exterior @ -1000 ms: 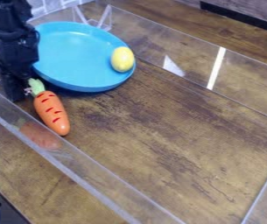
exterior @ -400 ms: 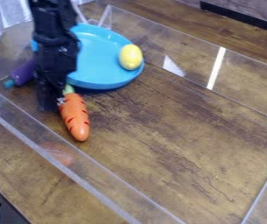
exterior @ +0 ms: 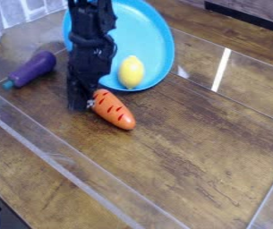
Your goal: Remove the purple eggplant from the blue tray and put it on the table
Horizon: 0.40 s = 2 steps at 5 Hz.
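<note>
A single camera looks down at a slant from above the surface (exterior: 210, 134), fairly close, facing its far corner.

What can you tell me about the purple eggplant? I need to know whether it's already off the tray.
The purple eggplant is a small, glossy, plastic-looking toy, elongated, with a greenish stem cap at its lower-left end. It lies on its side on the table, slanting up to the right, left of the gripper and clear of the blue tray. Nothing grips it; its cap end sits close to the clear wall, though contact cannot be told.
</note>
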Motion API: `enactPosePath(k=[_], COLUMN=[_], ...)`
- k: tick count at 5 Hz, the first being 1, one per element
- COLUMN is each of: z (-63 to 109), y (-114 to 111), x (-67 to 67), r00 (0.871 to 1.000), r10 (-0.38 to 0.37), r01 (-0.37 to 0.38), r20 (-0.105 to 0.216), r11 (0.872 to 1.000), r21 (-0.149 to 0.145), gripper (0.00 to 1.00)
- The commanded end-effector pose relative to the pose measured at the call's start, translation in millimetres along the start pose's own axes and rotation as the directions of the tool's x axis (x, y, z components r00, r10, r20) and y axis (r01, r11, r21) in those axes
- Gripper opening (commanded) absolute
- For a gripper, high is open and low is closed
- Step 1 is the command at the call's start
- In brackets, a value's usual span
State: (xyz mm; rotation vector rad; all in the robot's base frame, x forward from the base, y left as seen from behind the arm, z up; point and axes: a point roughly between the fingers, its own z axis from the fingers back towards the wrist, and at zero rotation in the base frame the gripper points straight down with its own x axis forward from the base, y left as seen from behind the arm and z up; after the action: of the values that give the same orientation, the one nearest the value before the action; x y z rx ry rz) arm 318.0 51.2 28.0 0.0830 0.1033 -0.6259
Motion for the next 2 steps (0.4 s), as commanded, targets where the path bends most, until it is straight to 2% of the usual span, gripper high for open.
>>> enactPosePath(k=[1, 2], z=[9.0, 7.6], y=[-6, -17], x=[18.9, 24.7], r00=[0.999, 0.999], r10=[-0.036, -0.030], r01=[0.035, 0.028], r20=[0.027, 0.017], r11=[0.998, 0.998], r21=[0.048, 0.061], gripper=[0.00, 0.00])
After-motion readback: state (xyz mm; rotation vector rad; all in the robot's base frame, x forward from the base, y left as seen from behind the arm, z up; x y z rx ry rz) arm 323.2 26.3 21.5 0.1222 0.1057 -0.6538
